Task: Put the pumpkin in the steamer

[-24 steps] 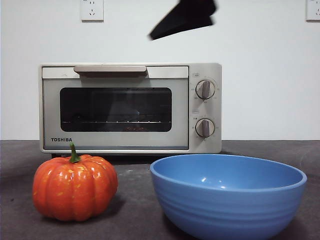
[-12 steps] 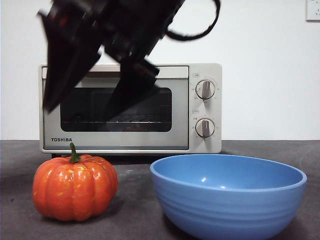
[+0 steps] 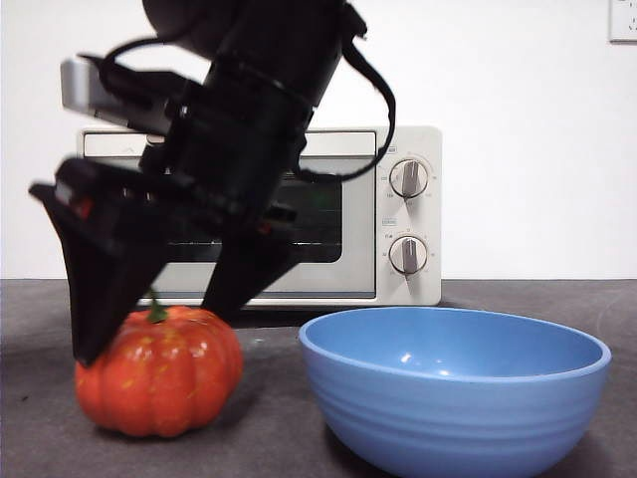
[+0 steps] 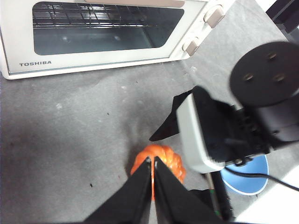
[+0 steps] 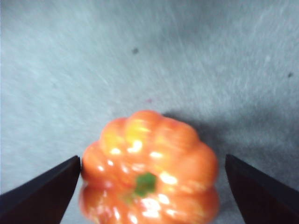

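Observation:
The small orange pumpkin (image 3: pixel 164 383) stands on the dark table at the front left, before the cream-white steamer (image 3: pixel 358 281), whose glass door is closed. My right gripper (image 3: pixel 151 334) has come down over it, open, one black jaw on each side of the pumpkin (image 5: pixel 149 144); whether the jaws touch it I cannot tell. My left gripper (image 4: pixel 152 163) hangs high above the table, shut and holding nothing. From there I look down on the pumpkin (image 4: pixel 166 158), the right arm and the steamer (image 4: pixel 93 59).
A large blue ridged bowl (image 3: pixel 458 398) stands at the front right, close beside the pumpkin. The steamer's two round knobs (image 3: pixel 408 179) are on its right side. Behind it is a white wall with sockets.
The right arm has dropped from the top of the front view to the pumpkin, its open jaws now around it. The pumpkin has shifted slightly right.

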